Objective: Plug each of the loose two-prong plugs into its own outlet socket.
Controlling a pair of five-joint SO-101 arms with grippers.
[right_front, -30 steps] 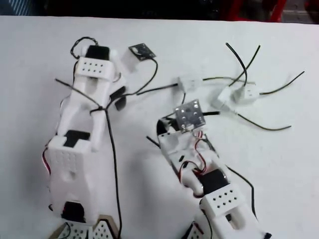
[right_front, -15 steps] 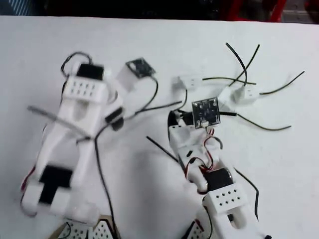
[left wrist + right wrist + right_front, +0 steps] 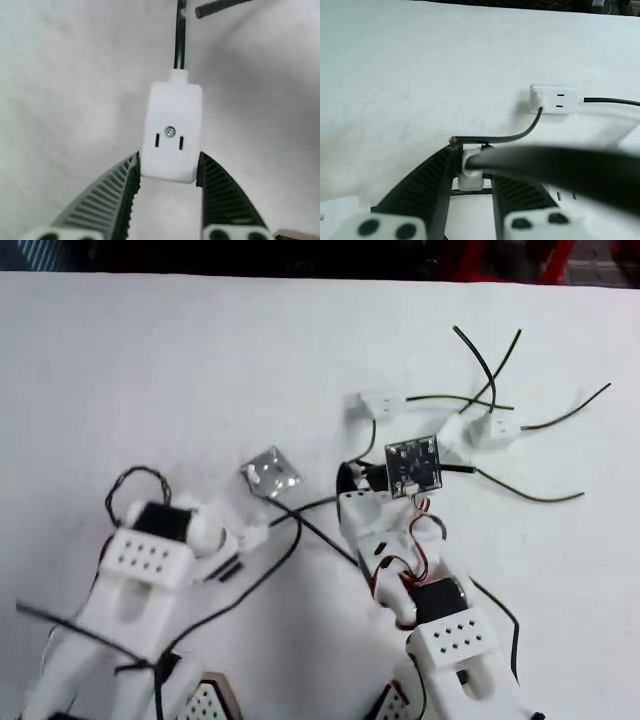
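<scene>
My left gripper (image 3: pixel 167 172) is shut on the sides of a white outlet socket (image 3: pixel 171 131), its two slots facing the camera and its black cord (image 3: pixel 179 40) leading away. From above, that gripper (image 3: pixel 244 546) and socket (image 3: pixel 256 536) sit left of centre, near the front. My right gripper (image 3: pixel 472 164) is shut on a small white two-prong plug (image 3: pixel 469 172) with a thin black cord. It (image 3: pixel 348 480) rests mid-table. A second white socket (image 3: pixel 553 99) lies on the table beyond it (image 3: pixel 376 403).
Another white connector block (image 3: pixel 490 428) lies at the right among several loose black cords (image 3: pixel 530 495). A thick black cable (image 3: pixel 560 165) crosses close in front of the right wrist camera. The back left of the white table (image 3: pixel 150 350) is bare.
The left arm has pulled back from the far left toward the front edge, bringing the socket and its cord along. The right arm turned slightly early on, then held still.
</scene>
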